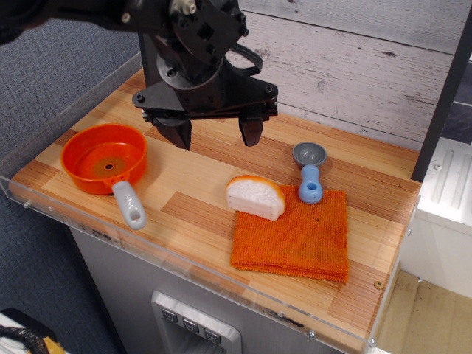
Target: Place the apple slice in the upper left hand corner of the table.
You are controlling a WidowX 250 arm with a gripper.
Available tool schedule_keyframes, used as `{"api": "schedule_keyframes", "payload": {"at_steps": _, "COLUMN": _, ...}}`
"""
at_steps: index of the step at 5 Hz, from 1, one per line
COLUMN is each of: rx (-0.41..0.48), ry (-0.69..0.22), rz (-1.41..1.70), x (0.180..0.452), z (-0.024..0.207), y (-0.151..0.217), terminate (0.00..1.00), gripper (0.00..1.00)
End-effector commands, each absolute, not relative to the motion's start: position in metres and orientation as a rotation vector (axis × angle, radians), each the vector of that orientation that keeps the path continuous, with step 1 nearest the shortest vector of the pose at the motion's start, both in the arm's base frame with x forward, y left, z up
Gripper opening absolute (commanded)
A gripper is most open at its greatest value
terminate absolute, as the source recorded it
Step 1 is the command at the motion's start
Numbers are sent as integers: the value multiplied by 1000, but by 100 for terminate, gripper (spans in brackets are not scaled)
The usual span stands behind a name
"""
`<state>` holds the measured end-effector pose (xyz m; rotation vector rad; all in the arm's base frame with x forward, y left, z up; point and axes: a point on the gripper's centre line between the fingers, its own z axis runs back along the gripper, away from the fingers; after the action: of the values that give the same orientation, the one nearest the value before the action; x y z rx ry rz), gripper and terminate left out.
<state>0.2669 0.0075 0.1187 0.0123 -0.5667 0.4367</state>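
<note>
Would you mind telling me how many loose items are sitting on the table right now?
4: orange pan at left, apple slice centre, scoop behind the orange cloth. The arm may hide more.

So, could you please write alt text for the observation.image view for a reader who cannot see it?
A black robot gripper, jaws open and empty, hangs above a wooden table. An apple slice sits at the corner of an orange cloth, a blue-handled scoop beside it and an orange pan to the left.

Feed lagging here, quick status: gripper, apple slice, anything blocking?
Gripper open, empty, above the table. Apple slice on orange cloth edge, ungrasped. Orange pan sits left; scoop right.
</note>
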Motion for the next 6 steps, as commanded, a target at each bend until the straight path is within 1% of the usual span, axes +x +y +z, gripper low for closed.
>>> {"api": "schedule_keyframes", "payload": {"at_steps": 1, "rx": 12, "ry": -567, "rz": 437, "x": 267, "z": 119, "y": 8, "terminate": 0, "gripper": 100}}
{"api": "schedule_keyframes", "payload": {"at_steps": 2, "rx": 6, "ry": -537, "rz": 579, "x": 271, "z": 119, "y": 11, "terminate": 0, "gripper": 100}}
{"api": "schedule_keyframes", "payload": {"at_steps": 3, "rx": 81, "ry": -568, "rz": 555, "x": 270, "z": 115, "y": 21, "terminate": 0, "gripper": 100}}
{"api": "schedule_keyframes", "payload": {"at_steps": 4, "rx": 102, "ry": -549, "rz": 734, "x": 268, "z": 105, "y": 33, "terminate": 0, "gripper": 100}}
{"api": "schedule_keyframes", "payload": {"at_steps": 5, "rx": 65, "ry": -526, "rz": 1006, "x": 261, "z": 104, "y": 40, "terminate": 0, "gripper": 100}}
{"api": "schedule_keyframes", "payload": {"at_steps": 6, "rx": 18, "ry": -427, "rz": 1286, "x": 248, "z": 100, "y": 46, "terminate": 0, "gripper": 100}}
